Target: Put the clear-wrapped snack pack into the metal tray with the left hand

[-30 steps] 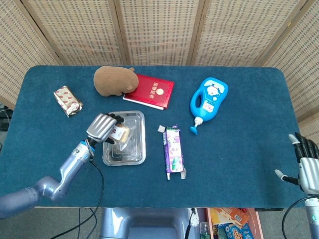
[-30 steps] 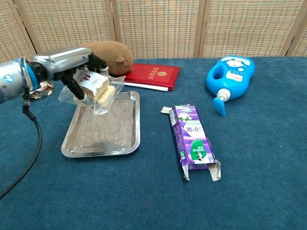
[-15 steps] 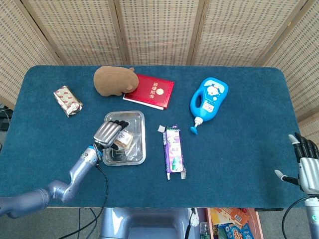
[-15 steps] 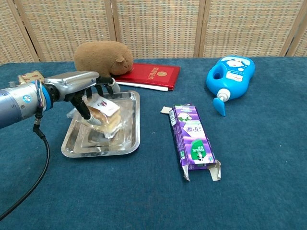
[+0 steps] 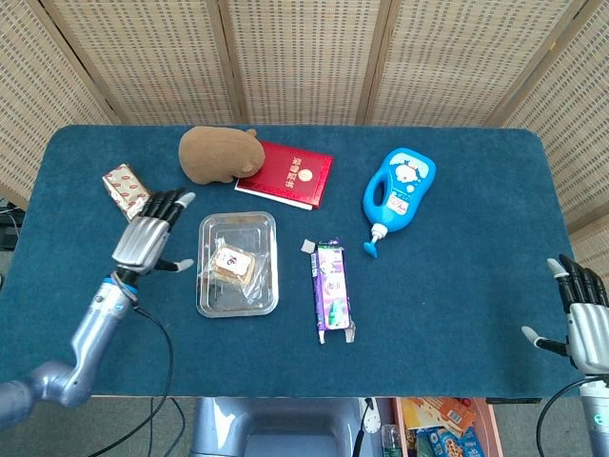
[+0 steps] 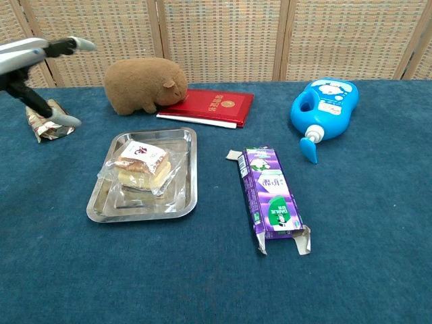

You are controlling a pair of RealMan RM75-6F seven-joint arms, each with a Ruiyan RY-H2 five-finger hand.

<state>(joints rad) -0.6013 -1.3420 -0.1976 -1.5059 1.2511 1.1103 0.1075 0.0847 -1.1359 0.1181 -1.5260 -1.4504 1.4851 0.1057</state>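
Observation:
The clear-wrapped snack pack (image 5: 231, 264) (image 6: 140, 169) lies flat inside the metal tray (image 5: 267, 295) (image 6: 187, 195), near its middle. My left hand (image 5: 147, 235) (image 6: 34, 64) hovers to the left of the tray, fingers spread and holding nothing, apart from the pack. My right hand (image 5: 586, 317) hangs past the table's right front corner, fingers apart and empty.
A foil-wrapped snack (image 5: 127, 189) (image 6: 44, 121) lies just behind my left hand. A brown plush (image 5: 220, 154), a red booklet (image 5: 289, 173), a blue bottle (image 5: 398, 191) and a purple carton (image 5: 330, 288) lie around the tray.
My left hand lowered the snack pack into the tray, let go of it and drew back to the left with its fingers spread. The right hand stayed put.

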